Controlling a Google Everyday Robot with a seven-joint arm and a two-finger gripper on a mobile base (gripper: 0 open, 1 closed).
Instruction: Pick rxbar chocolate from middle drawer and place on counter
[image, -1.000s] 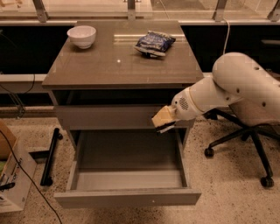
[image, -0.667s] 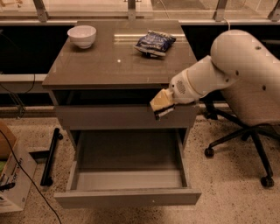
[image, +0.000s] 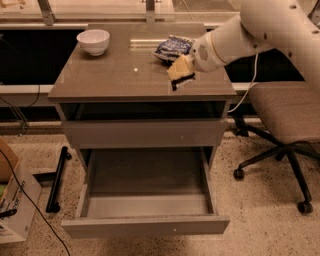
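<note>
The rxbar chocolate shows only as a dark sliver under the pale fingers of the robot's claw, which is closed around it. Most of the wrapper is hidden by the fingers, and no lettering can be read. The claw sits over the right part of the glossy grey-brown surface of the drawer cabinet, near its front edge. Whether the bar touches the surface or hangs just above it cannot be made out.

Just behind the claw lies a crinkly blue-white snack bag, its right end covered by the robot's white arm. The arm reaches in from the upper right and is cut off by the frame. A white bowl stands upright at the far left corner of the surface, well apart from the claw.

Below, the middle drawer is pulled fully out toward the camera, its grey inside open to view. The similar grey drawer front above it is pushed in, with a dark gap between it and the top slab.

To the right of the cabinet stands an office chair with a grey-brown seat, partly cut off by the frame. On the speckled floor to the left, a black bar lies beside the cabinet. A cardboard box is cropped at the left edge, and its contents are hard to make out.
</note>
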